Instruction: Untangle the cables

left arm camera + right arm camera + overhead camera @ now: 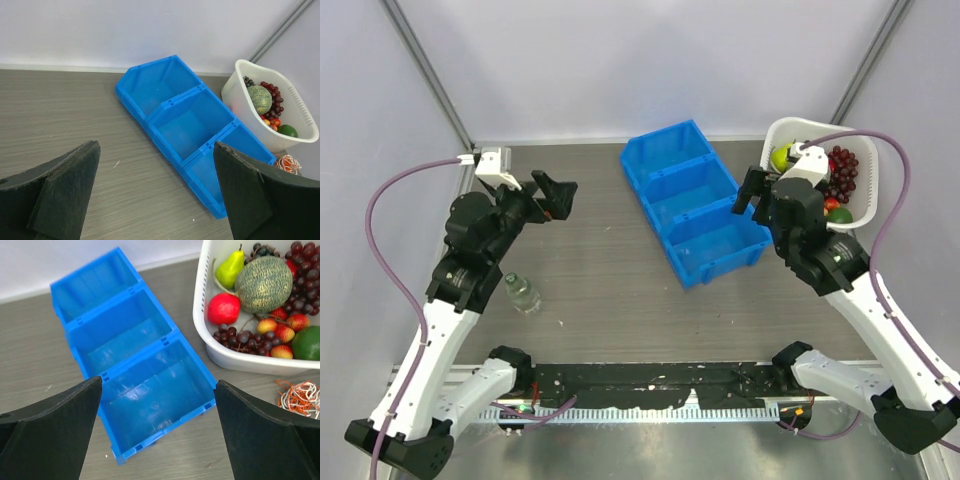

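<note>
Right gripper (158, 385): fingers (55, 435) are standing wide apart and gripping nothing; we are seeing only the blue bin (172, 335) in the gap between them. Left gripper (156, 150): fingers (60, 195) are likewise spread, with nothing held and only bare table and the bin's near corner between them. The cables (299, 397) are lying as one small knotted clump of orange-red and white strands; we cannot make out a pinkish one at this size. In the right wrist view the clump is sitting on the table just outside the right-hand finger, not between the pair, and close below the near wall of the white fruit basket (200, 315). From the left fingers the clump (287, 163) is lying well apart, past the far finger, beyond the bin and under the basket's edge. In the top view the right arm is hiding it. We are judging the step as approach: no strand is grasped and the knot is untouched. The next move calls for swinging the right gripper sideways toward the basket until the clump is centred between its fingers, then lowering and closing on a single outer loop, while the left arm is staying on the left side, open and empty.
</note>
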Tool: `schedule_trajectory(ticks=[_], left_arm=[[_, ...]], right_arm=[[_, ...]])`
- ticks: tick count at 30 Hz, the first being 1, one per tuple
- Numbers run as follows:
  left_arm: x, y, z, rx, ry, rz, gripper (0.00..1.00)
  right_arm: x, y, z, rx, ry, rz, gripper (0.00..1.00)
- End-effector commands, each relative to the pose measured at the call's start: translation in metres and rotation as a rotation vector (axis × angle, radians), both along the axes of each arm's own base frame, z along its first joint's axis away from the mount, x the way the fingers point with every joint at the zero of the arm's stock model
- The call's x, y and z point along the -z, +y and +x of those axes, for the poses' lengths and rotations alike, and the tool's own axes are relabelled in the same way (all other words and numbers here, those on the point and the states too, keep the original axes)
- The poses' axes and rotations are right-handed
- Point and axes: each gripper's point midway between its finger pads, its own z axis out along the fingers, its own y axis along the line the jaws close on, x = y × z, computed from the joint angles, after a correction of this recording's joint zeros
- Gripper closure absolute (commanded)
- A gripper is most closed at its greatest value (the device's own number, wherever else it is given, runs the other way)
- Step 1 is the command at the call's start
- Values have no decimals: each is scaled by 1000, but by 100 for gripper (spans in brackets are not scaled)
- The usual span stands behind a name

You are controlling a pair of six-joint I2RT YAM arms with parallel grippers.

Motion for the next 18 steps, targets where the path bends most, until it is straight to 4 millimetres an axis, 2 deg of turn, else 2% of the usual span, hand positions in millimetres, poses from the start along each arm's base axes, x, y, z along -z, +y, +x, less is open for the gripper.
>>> schedule_trajectory(ticks=[1, 4, 7, 8, 9, 10, 11, 12, 14, 16, 17, 18], left_arm=[[-25, -4, -6, 18, -88, 4, 0], [-23, -10, -7, 38, -82, 8, 0], [-21, -14, -7, 49, -81, 13, 1], [-21, -14, -8, 49, -83, 14, 0], [-20, -15, -9, 54, -82, 18, 0], [-20, -16, -9, 57, -82, 19, 0], [-21, -16, -11, 60, -87, 19, 0], [-21, -12, -10, 34, -88, 20, 0], [-24, -13, -13, 38, -97, 20, 0], [-27, -16, -17, 50, -106, 17, 0], [-27, -18, -19, 58, -108, 18, 0], [-27, -19, -20, 63, -109, 21, 0]], right_arm=[[17, 2, 4, 19, 28, 15, 0], [40, 7, 10, 21, 56, 24, 1], [63, -19, 22, 143, 109, 74, 1], [74, -45, 25, 231, 131, 96, 1], [80, -55, 26, 269, 141, 167, 0], [92, -81, 24, 351, 155, 209, 1], [99, -91, 22, 392, 161, 271, 1], [106, -115, 15, 482, 153, 307, 1], [115, -151, 0, 648, 112, 373, 1], [117, -175, -17, 814, 41, 431, 2], [116, -192, -29, 913, 0, 398, 2], [120, -197, -37, 962, -32, 410, 3]])
